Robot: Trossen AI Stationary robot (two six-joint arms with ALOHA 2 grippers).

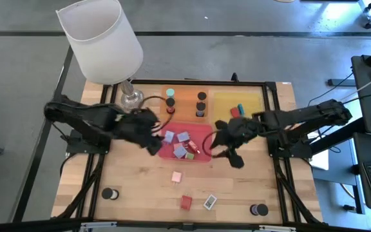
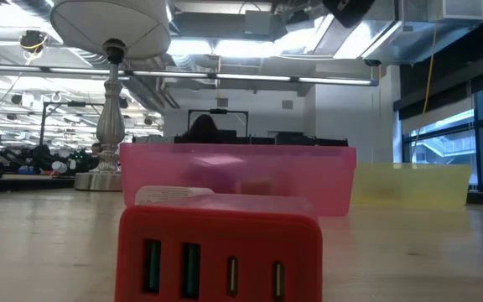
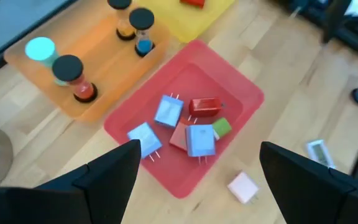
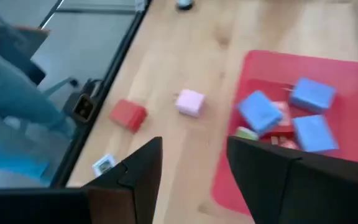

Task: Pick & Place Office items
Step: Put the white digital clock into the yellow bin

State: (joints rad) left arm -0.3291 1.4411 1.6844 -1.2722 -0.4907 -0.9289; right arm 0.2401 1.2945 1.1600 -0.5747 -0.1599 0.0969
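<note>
At the middle of the pale wooden table (image 1: 140,187) lies the shallow red tray (image 1: 201,132), a smooth translucent plastic rectangle with low walls, and everything else sits around it. Inside the red tray rest three boxy lavender-blue blocks (image 3: 169,112) with short metal prongs, a glossy red block (image 3: 205,106) and a small green block (image 3: 222,127), all crowded together. The left gripper (image 1: 152,143) hangs over the red tray's left edge, its blunt dark fingers (image 3: 114,171) spread wide and empty. The right gripper (image 1: 227,154) hovers at the red tray's right edge, its jaws a narrow gap apart with nothing between them. Behind the red tray, an orange tray (image 1: 185,96) holds short black-capped cylinders (image 1: 201,104), and a yellow tray (image 1: 250,103) sits beside it. In front of the red tray, a pink block (image 1: 176,176), a red block (image 1: 185,202) and a flat white rectangle (image 1: 210,202) lie loose on the wood.
</note>
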